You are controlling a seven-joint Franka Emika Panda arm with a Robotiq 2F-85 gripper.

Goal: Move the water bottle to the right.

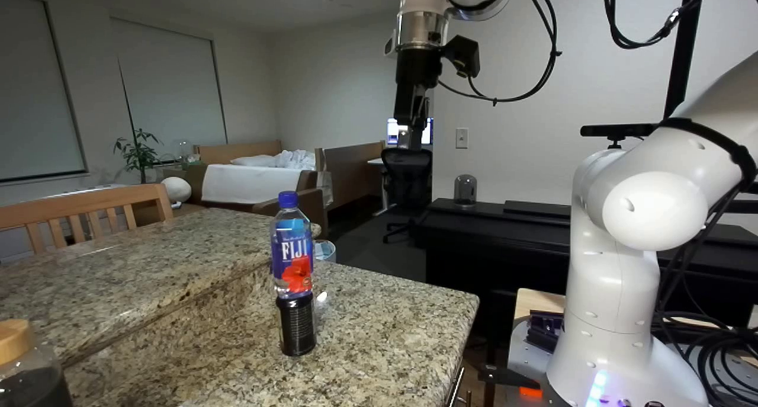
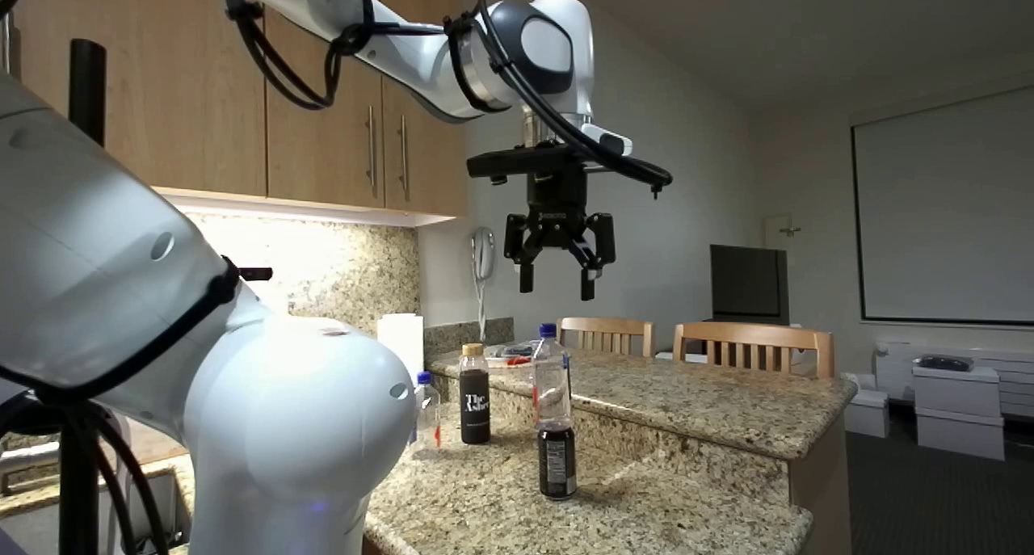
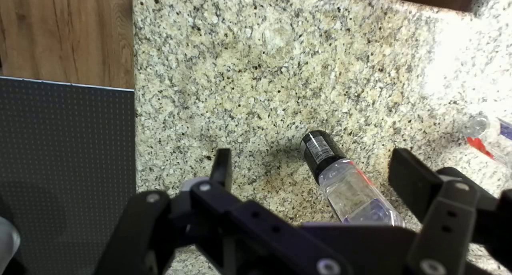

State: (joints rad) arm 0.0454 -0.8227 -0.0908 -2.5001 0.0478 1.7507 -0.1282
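On granite, one water bottle atop one can, two other bottles

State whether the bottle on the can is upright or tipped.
Upright: in both exterior views the bottle stands on the can, blue cap uppermost.

Clear water bottle, blue-capped, upright atop dark can

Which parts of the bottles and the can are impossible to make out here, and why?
Water bottle: in the wrist view, the jaws cover its top end.
Dark can: in an exterior view, its print is too small to read; in all views, the bottle on it hides its top.
Second clear bottle: cut off by the wrist view's right edge.
Tan-capped bottle: cut off by an exterior view's left and bottom edges.
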